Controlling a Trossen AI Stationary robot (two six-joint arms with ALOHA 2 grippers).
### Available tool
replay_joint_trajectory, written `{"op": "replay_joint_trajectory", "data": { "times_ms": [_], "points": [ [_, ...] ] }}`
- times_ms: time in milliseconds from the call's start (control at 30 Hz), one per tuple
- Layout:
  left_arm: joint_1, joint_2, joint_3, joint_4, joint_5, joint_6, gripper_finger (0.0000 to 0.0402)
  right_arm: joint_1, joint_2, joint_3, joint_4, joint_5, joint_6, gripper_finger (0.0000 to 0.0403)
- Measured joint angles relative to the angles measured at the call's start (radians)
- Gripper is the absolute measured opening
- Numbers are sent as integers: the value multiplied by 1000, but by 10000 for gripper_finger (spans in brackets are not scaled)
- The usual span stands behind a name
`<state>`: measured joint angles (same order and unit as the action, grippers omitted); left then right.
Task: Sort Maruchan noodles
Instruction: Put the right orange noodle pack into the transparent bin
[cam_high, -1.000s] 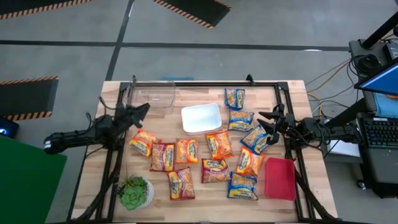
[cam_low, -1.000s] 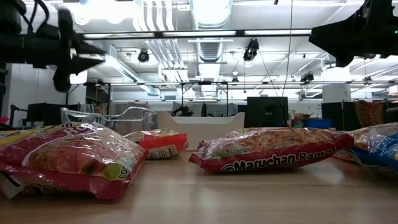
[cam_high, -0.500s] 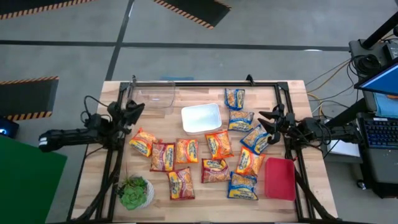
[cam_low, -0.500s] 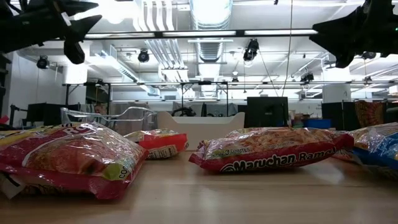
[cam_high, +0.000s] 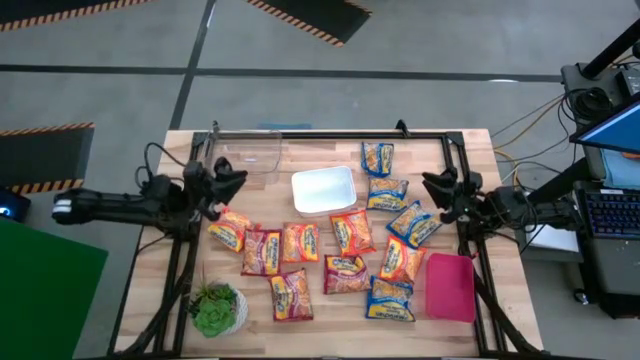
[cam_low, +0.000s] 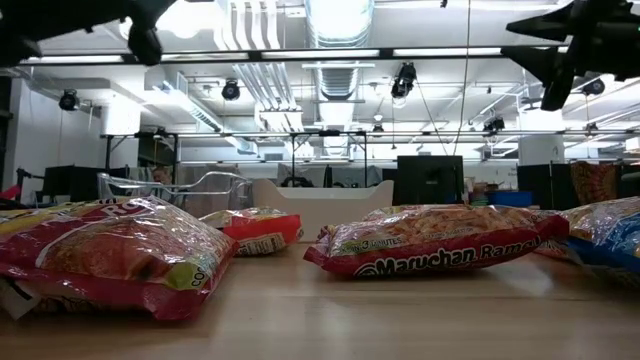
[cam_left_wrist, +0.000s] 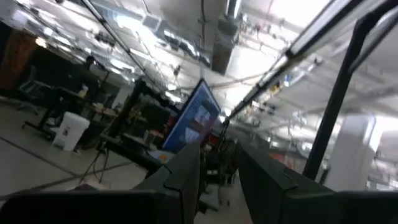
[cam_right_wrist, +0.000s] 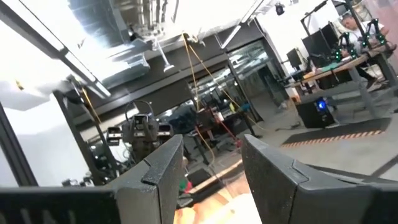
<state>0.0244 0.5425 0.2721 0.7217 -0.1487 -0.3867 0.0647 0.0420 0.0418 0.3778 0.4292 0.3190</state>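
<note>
My left pincer (cam_high: 232, 180), parted and empty, hangs high above the orange crinkly packet (cam_high: 229, 230), nearest of all. My right pincer (cam_high: 437, 186), also parted, waits beside the blue crinkly packet (cam_high: 411, 223).

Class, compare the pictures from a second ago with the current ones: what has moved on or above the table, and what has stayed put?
The left gripper has risen; the right gripper has shifted slightly toward the far side. Neither has taken hold of anything. The noodle packets, white bin, pink bin and potted plant have not moved.
</note>
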Motion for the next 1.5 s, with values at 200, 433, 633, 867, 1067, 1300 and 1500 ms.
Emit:
{"op": "replay_joint_trajectory", "data": {
  "times_ms": [200, 433, 633, 867, 1067, 1300, 1500],
  "points": [
    [-11, 137, 151, -203, 6, 76, 91, 0, 48, 39, -6, -17, 95, 153],
    [-11, 300, 298, -339, 5, 256, 91, 0, 210, 95, -6, -90, 238, 153],
    [-11, 416, 334, -346, 5, 396, 91, 0, 416, 183, -19, -89, 327, 153],
    [-9, 512, 334, -345, 3, 483, 91, 0, 572, 431, -386, -89, 509, 153],
    [-10, 546, 336, -344, 2, 503, 91, -7, 675, 670, -860, -89, 665, 153],
    [-10, 522, 339, -365, 2, 427, 91, -54, 782, 864, -1267, -106, 739, 153],
    [-11, 515, 358, -371, 2, 389, 91, -86, 848, 940, -1379, -180, 722, 153]
  ]
}}
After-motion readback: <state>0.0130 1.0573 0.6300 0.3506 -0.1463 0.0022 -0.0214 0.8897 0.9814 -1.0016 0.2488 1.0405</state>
